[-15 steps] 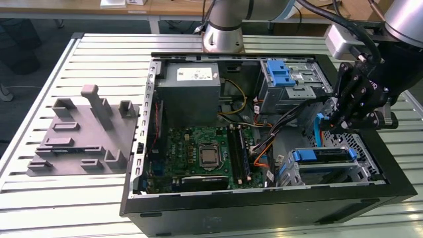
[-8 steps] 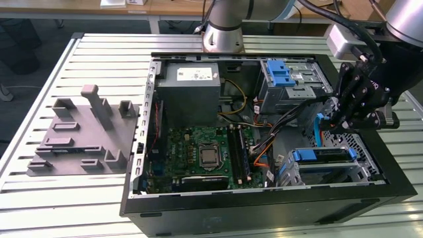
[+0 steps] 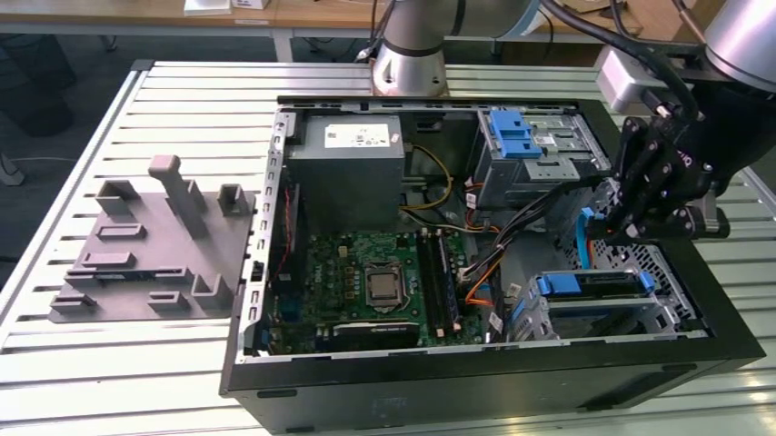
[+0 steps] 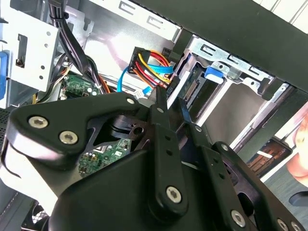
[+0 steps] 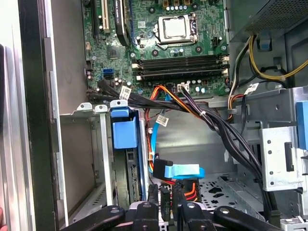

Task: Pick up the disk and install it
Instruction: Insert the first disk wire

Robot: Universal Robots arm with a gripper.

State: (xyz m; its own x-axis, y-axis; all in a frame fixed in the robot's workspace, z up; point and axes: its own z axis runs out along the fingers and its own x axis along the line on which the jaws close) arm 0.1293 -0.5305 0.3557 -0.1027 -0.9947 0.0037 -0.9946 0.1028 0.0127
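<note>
The disk (image 3: 602, 283) lies inside the lower drive cage (image 3: 661, 313) at the front corner of the open computer case, on the exterior view's right, with blue rails at its ends. In the wrist views the disk (image 4: 191, 87) (image 5: 132, 180) sits in that cage behind a blue latch (image 5: 124, 132), its connector end facing out. My black gripper (image 3: 610, 229) (image 4: 172, 98) (image 5: 166, 193) hangs just beyond the cage, over a blue data cable (image 5: 182, 171) and coloured power wires. Its fingers stand a narrow gap apart and hold a cable connector.
The case holds a motherboard (image 3: 376, 282), a grey power-supply box (image 3: 352, 168) and an upper metal bay with a blue latch (image 3: 528, 136). Black cable bundles (image 5: 216, 125) cross near my gripper. A grey fixture (image 3: 158, 245) sits on the table at the exterior view's left. A hand (image 4: 301, 154) shows outside the case.
</note>
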